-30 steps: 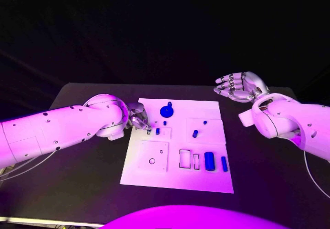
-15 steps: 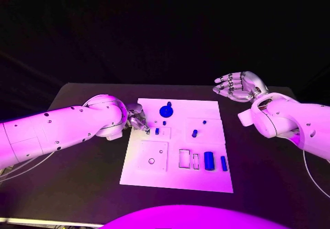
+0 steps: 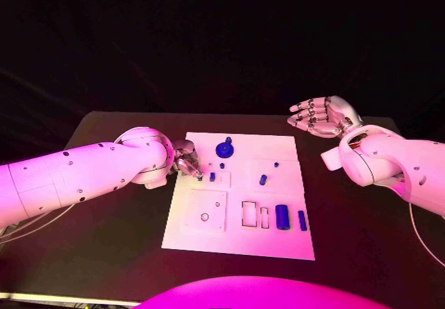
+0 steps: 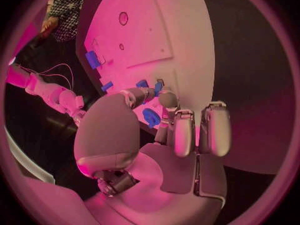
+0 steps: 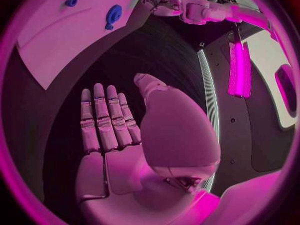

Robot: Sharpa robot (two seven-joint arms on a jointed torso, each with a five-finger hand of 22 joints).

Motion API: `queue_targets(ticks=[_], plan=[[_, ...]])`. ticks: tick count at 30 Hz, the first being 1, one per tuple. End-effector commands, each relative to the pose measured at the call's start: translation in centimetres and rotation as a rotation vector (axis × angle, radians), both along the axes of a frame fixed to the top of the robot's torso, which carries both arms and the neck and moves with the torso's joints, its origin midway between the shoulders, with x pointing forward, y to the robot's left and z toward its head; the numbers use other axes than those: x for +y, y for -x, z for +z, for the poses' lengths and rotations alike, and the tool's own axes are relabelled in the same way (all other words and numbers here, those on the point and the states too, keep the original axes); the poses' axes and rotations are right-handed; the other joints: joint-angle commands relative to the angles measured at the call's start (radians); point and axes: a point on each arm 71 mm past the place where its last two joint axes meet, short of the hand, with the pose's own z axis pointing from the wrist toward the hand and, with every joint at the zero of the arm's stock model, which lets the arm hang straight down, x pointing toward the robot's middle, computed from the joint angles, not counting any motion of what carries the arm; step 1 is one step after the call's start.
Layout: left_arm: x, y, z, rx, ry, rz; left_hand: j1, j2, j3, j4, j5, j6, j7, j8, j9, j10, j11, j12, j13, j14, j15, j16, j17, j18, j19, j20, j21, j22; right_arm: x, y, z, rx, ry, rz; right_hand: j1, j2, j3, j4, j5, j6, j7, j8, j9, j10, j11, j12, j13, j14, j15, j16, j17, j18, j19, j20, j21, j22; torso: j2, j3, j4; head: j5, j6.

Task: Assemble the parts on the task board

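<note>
The left hand is working at the white board's left edge, fingertips pinched together on a small blue peg.
The left wrist view is showing that pinch; from the head camera the fingertips are visible too. The right hand is hanging open beyond the board's far right corner, fingers side by side, holding nothing. Neither hand has visibly moved in the last second.

The head view looks steeply down from above onto the counter and the task board. Each wrist view sits close behind its own hand, the left hand and the right hand; all three views share the task board.
</note>
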Motion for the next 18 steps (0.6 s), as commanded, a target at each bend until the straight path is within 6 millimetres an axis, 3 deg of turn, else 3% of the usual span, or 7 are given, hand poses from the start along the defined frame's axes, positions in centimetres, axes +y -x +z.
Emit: queue_targets(ticks=[1,18], plan=[[-0.23,0.35,-0.18,0.026,-0.008,-0.027,0.003,0.01,0.173,-0.18,0.005,0.015,-0.006,0.003,-0.002,0.004,-0.002,0.001,0.0,0.086,-0.004,0.004,0.198,-0.005,-0.001,-0.004,0.002,0.029,0.23,0.07,0.05,-0.012,0.004,0.026,0.0,0.009,0.005,0.001,0.005,0.007,0.043,-0.004,-0.002,0.008,0.002,-0.004,-0.001,0.006,-0.002,0.005,-0.001,0.013,-0.002,-0.001,0.0,-0.001,0.001,0.0,0.0011,-0.002,-0.002],[-0.12,0.55,-0.2,0.04,-0.011,-0.038,0.006,0.007,0.174,-0.185,0.005,0.016,-0.006,0.003,-0.001,0.004,-0.002,0.001,-0.001,0.087,-0.004,0.006,0.202,-0.005,-0.001,-0.004,0.001,0.029,0.24,0.12,0.06,-0.012,0.004,0.026,-0.001,0.009,0.005,0.002,0.005,0.007,0.043,-0.004,-0.002,0.009,0.002,-0.004,-0.001,0.007,-0.002,0.005,-0.002,0.014,-0.002,-0.001,0.001,-0.003,0.001,0.0014,0.0019,0.0,-0.007]])
